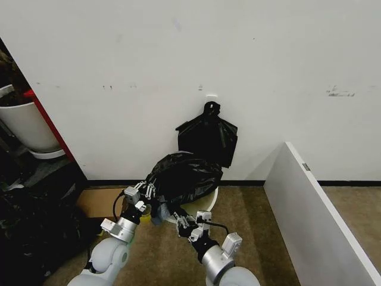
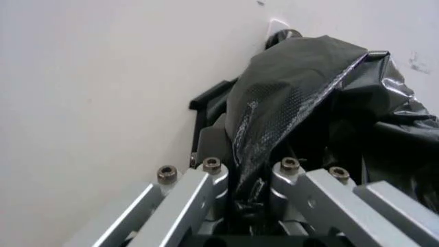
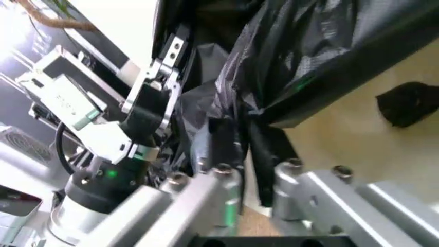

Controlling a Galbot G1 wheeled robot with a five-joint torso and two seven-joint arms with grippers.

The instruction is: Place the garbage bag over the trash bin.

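From the head view, the garbage bag (image 1: 183, 174) is heaped loosely over the top of the trash bin (image 1: 205, 199), whose cream rim shows beneath it on the right, close against the far wall (image 1: 178, 59). The left gripper (image 1: 144, 192) meets the bag's near-left edge and the right gripper (image 1: 186, 221) its near edge. A knotted bunch of black bags (image 1: 208, 136) hangs on the wall just behind the bin.

The left wrist view adds what the head view cannot: the left gripper's jaws are drawn in on a pinched fold of the garbage bag (image 2: 288, 98) running between the fingers (image 2: 205, 180). The right wrist view shows the right gripper's fingers (image 3: 219, 180) closed on a dark twisted strip of the bag (image 3: 322, 46), with the left gripper (image 3: 166, 72) beyond it and a small black scrap (image 3: 408, 103) inside the bin.

A white panel (image 1: 315, 214) walls off the right; open brown floor (image 1: 250, 226) lies between it and the bin. Dark clutter (image 1: 30, 226) crowds the left.
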